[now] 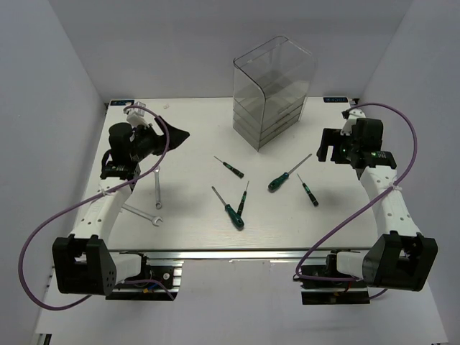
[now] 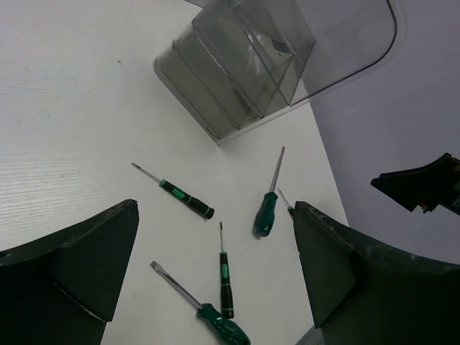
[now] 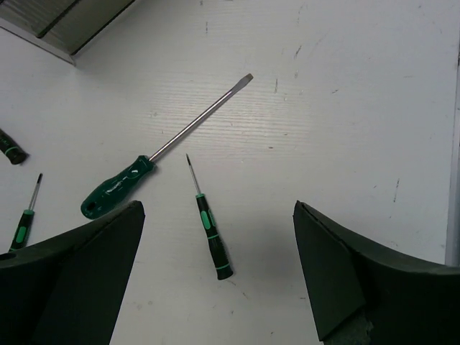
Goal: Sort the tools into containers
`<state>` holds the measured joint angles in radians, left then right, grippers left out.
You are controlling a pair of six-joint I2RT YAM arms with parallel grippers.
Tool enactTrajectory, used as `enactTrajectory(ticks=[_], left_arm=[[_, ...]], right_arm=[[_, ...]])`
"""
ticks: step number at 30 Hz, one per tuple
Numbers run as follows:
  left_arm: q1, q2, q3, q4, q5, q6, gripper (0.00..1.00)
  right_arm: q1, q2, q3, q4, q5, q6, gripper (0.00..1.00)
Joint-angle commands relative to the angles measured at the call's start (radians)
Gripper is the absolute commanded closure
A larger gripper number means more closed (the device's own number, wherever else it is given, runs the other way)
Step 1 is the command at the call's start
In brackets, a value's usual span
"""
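Note:
Five green-and-black screwdrivers lie mid-table: one (image 1: 230, 167) nearest the drawers, a large one (image 1: 287, 175), a small one (image 1: 308, 190) at the right, and two close together (image 1: 228, 209) (image 1: 244, 198). Two silver wrenches (image 1: 157, 190) (image 1: 141, 214) lie at the left. The clear grey drawer unit (image 1: 273, 93) stands at the back. My left gripper (image 1: 175, 134) is open and empty, raised over the left of the table (image 2: 215, 208). My right gripper (image 1: 330, 147) is open and empty, above the small right screwdriver (image 3: 212, 233).
The white table (image 1: 194, 237) is enclosed by white walls on three sides. The left wrist view shows the drawer unit (image 2: 244, 65) and the right arm (image 2: 424, 187). The right wrist view shows the large screwdriver (image 3: 144, 169) and the drawer unit's corner (image 3: 57, 21).

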<state>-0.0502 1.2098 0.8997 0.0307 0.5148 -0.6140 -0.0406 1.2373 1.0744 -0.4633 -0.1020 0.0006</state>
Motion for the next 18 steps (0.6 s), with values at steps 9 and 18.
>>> enactTrajectory(ticks=[9, 18], left_arm=[[0.0, 0.039, 0.001, 0.077, 0.109, -0.087, 0.08], [-0.002, 0.114, 0.022, 0.095, 0.182, -0.125, 0.77]], right_arm=[[-0.007, 0.001, 0.049, -0.04, -0.277, -0.304, 0.11], [-0.021, 0.076, 0.059, 0.009, -0.468, -0.179, 0.11]])
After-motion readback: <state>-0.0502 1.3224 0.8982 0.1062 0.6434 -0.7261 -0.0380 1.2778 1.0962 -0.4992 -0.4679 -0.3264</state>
